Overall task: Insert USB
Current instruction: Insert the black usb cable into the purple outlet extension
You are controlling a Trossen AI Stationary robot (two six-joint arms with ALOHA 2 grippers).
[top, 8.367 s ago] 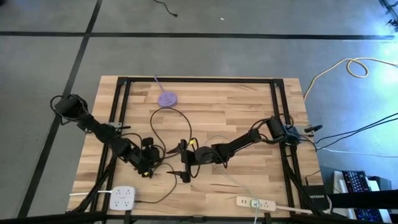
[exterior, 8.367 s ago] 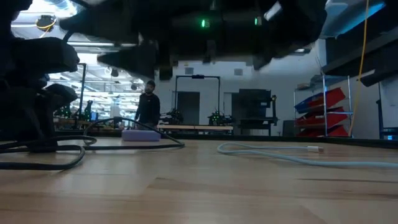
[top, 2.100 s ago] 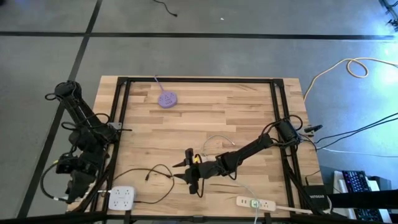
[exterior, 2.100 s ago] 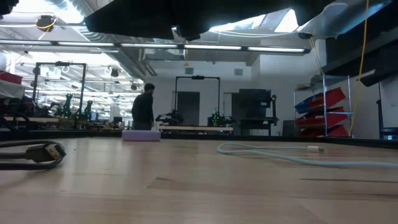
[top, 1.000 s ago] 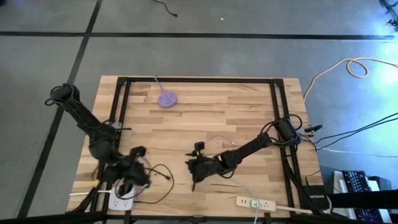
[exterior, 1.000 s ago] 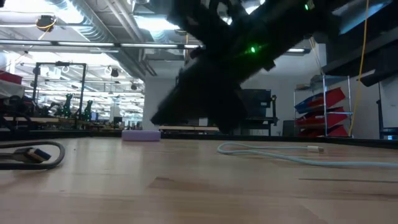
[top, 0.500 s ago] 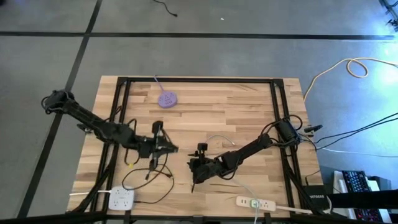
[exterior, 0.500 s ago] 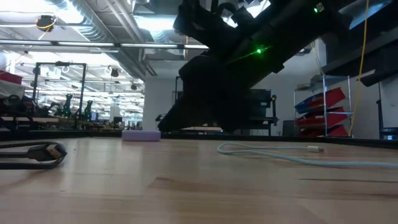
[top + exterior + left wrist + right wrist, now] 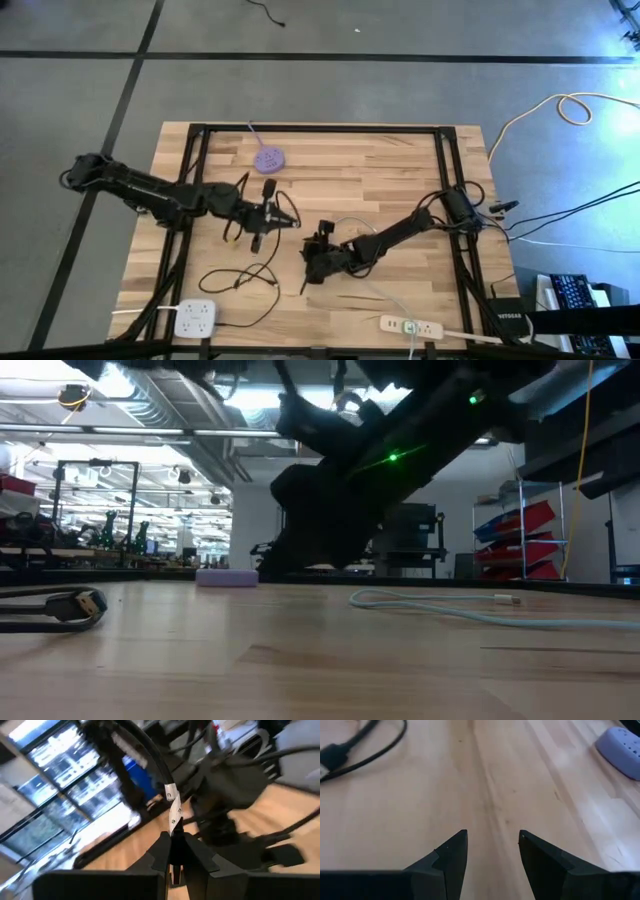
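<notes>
A butcher-block wooden table (image 9: 400,170) is sitting on a grey concrete floor, and the low view is looking into a bright workshop with racks beyond it. A purple puck (image 9: 267,158) is lying near the far edge, a white power block (image 9: 197,319) at the near left corner. The left gripper (image 9: 290,222) is reaching toward the middle, its fingers (image 9: 161,851) pinched tight on the black cable (image 9: 150,755). The right gripper (image 9: 306,276) is hovering low nearby, fingers (image 9: 451,855) parted around nothing.

Smooth pale wood table (image 9: 400,170), matt black cable (image 9: 245,280)
</notes>
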